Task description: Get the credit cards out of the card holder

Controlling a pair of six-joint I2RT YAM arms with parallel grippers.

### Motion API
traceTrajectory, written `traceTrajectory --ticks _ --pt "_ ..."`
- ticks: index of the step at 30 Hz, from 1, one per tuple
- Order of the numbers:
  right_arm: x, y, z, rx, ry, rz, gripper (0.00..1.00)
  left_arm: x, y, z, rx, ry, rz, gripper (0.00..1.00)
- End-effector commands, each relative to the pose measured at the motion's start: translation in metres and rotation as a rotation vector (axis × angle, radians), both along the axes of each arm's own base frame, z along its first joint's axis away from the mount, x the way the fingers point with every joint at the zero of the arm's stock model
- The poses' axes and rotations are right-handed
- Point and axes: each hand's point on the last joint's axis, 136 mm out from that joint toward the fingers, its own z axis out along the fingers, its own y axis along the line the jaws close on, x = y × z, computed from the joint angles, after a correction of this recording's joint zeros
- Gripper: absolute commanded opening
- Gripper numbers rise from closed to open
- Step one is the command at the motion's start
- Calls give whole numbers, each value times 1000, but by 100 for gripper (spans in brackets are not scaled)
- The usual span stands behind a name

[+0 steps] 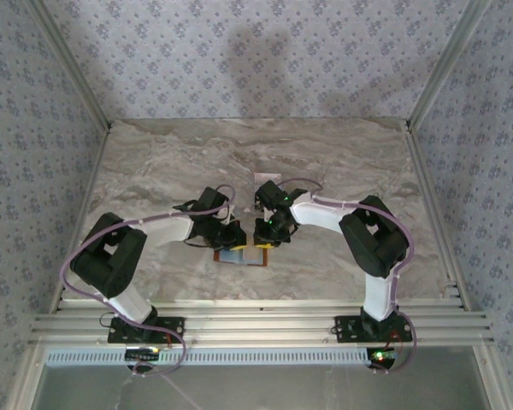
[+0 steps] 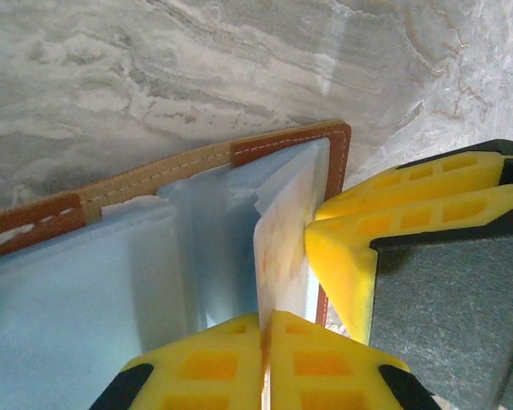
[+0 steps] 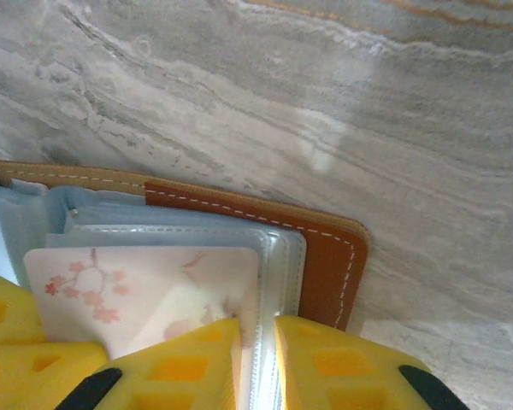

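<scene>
Blue-flowered wallpaper (image 1: 256, 51) closes round a grey marbled desk (image 1: 154, 162). Toward the desk's near edge, about midway between its side edges, lies an open, small flat brown leather card holder (image 3: 325, 248) with grey-blue pockets. The right pincer (image 3: 256, 331) is part open around the clear rim of a pocket, seemingly to pin the card holder down. The left pincer (image 2: 266, 323) is clenched on the edge of a thin whitish card printed with pink blossoms (image 3: 145, 286). How far the card sits inside I cannot tell. I'd judge a pull should slide it free.
</scene>
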Motion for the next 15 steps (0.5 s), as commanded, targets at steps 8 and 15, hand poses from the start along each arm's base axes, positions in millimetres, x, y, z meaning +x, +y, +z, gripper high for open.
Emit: traceTrajectory --ticks 8,15 --pt "-15 -29 -22 -146 46 -27 15 -4 9 2 20 0 -2 11" --pt "-12 -26 -9 -125 16 -36 21 -3 10 2 19 -6 5 9"
